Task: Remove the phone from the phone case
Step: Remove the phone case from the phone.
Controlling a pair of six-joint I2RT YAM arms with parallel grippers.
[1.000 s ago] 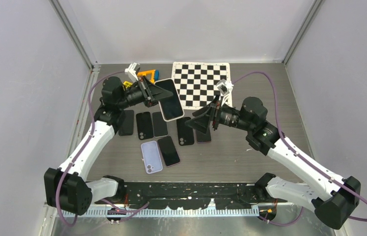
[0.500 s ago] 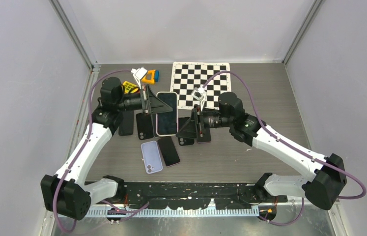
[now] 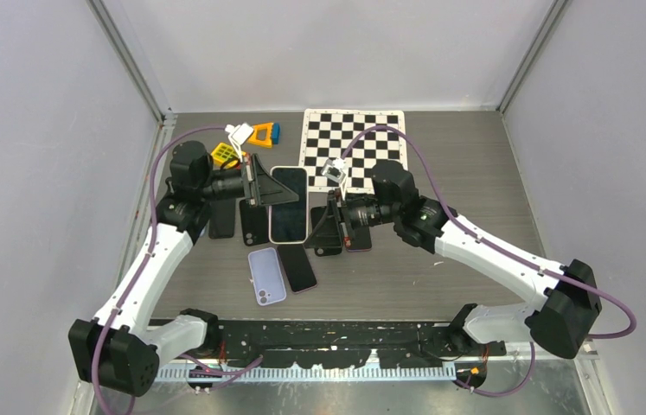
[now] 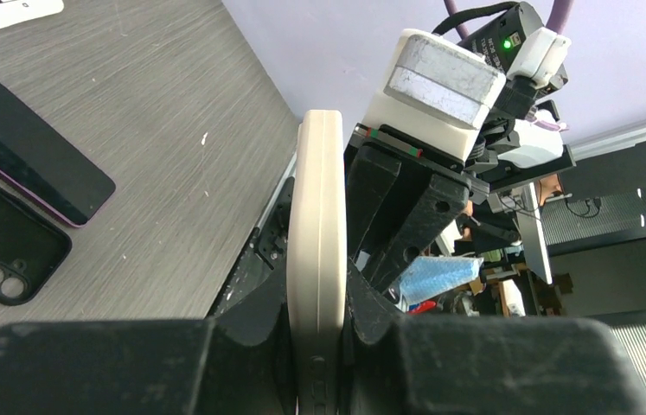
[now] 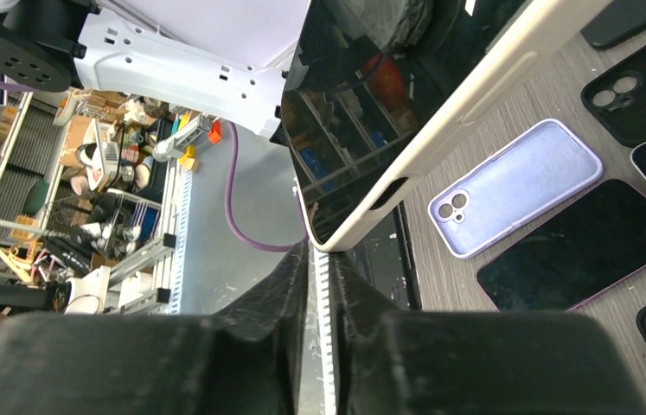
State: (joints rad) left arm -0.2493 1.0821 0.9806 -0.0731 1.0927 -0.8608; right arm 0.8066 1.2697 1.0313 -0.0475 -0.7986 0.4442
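A cream phone case (image 4: 316, 259) frames the black-screened phone (image 3: 290, 203). The checkerboard (image 3: 354, 147) is black-and-white; left of it sit a yellow block (image 3: 226, 154) and an orange block (image 3: 260, 134). The bench (image 3: 440, 268) is grey wood-grain.

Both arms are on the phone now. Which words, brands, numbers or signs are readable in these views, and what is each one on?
No text can be read clearly.
On the black camera module on the right arm: small white print, too small to read.
On the cream phone case and the phone in it: no brand or label visible.
On the lavender case and the checkerboard: no lettering visible.
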